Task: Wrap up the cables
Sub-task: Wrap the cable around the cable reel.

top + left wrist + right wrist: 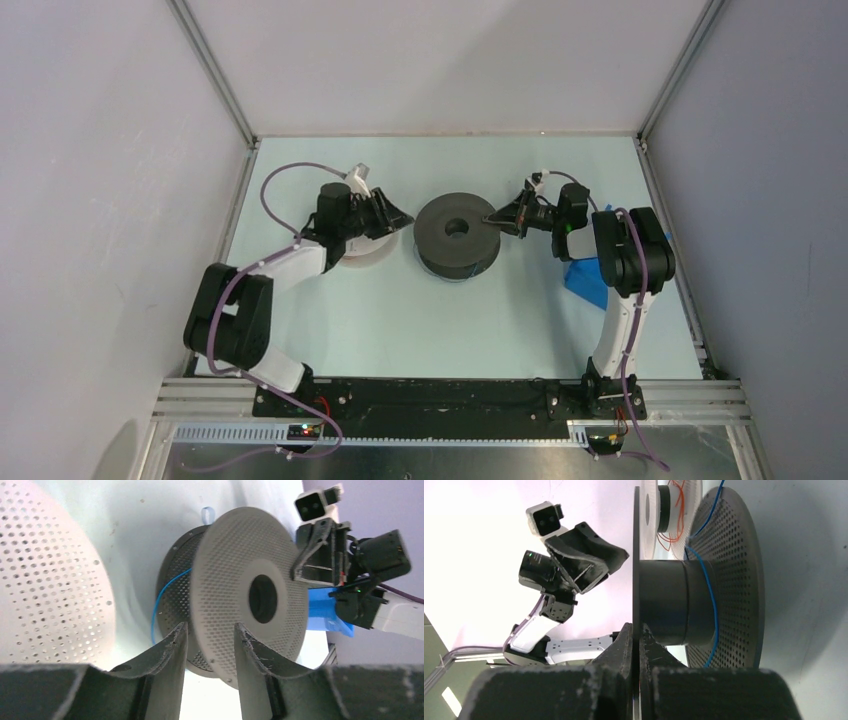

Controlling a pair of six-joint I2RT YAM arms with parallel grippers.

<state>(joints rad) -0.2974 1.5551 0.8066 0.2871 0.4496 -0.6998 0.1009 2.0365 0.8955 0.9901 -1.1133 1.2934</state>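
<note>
The blue cable point(712, 592) runs loosely round the hub of the dark grey spool point(457, 235) and hangs beside it in the left wrist view point(161, 594). The reddish cable point(672, 517) lies in loops on the white spool point(362, 250). My right gripper point(636, 632) is shut on the dark spool's thin upper flange at its right rim point(490, 220). My left gripper point(209, 632) is open and empty, its fingers point(175, 645) just short of the dark spool's left rim point(403, 219) and above the white spool.
A blue object point(588, 280) lies on the table right of the dark spool, under the right arm. White walls with metal frame posts enclose the table on three sides. The white spool's perforated flange point(45, 580) fills the left of the left wrist view.
</note>
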